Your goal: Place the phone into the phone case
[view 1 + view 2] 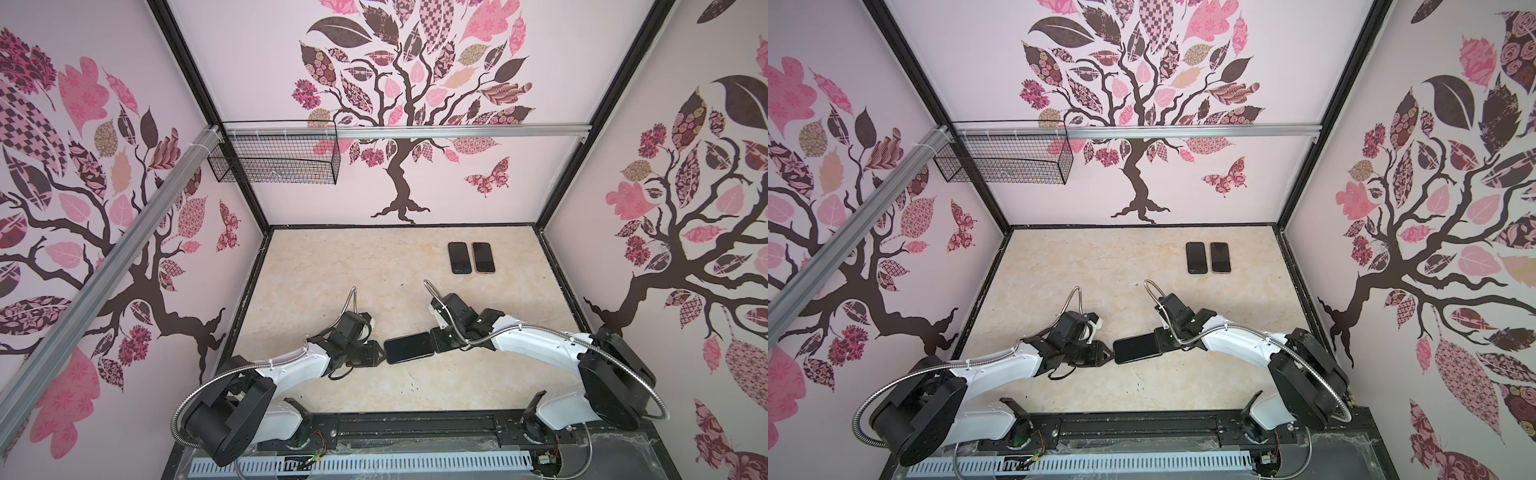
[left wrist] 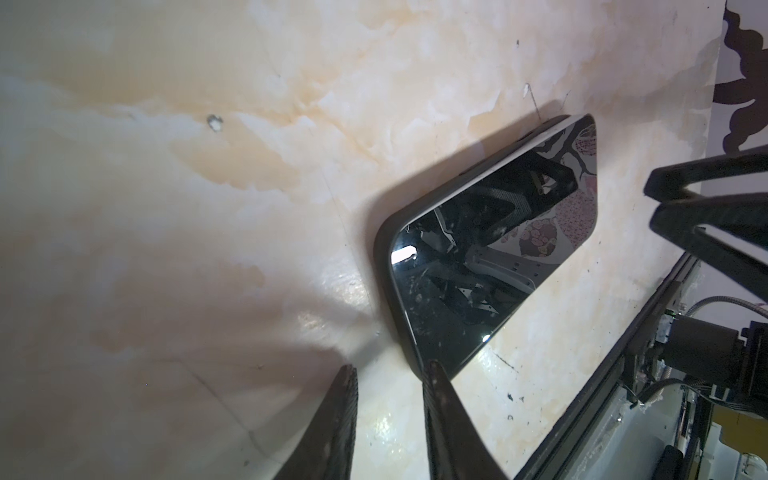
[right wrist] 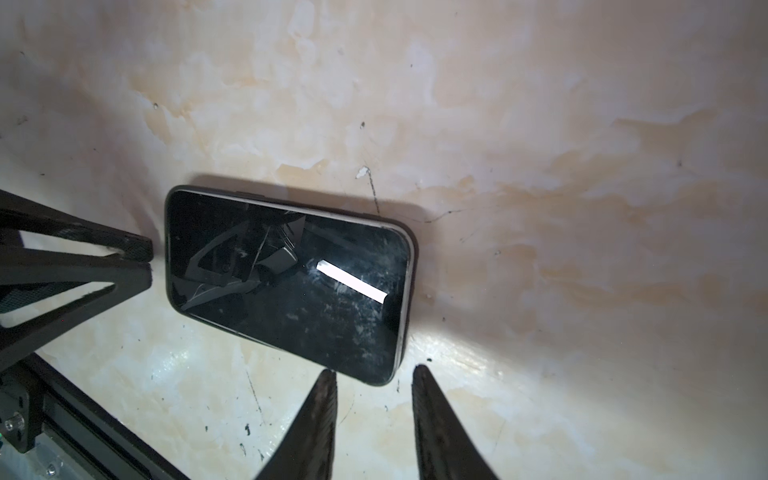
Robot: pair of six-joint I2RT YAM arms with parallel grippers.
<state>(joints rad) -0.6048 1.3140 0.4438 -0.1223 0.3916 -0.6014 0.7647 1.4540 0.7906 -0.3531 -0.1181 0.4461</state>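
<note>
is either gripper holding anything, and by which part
Nothing is held. The black glossy phone lies on the beige marbled table; the left gripper and right gripper sit at its opposite short ends, jaws slightly apart with nothing clamped.

- The phone (image 1: pixel 409 347) lies flat on the counter (image 1: pixel 316 266), near the front edge, about in the middle.
- The left pincer (image 1: pixel 380 352) is just beside its left end, and the right pincer (image 1: pixel 434 343) is at its right end.
- Well behind it, toward the right, a second phone (image 1: pixel 459 257) and a third phone (image 1: pixel 482 257) lie side by side.
- A wire basket (image 1: pixel 274 160) hangs on the rail (image 1: pixel 457 133) of the back wall, at the left end.
</note>
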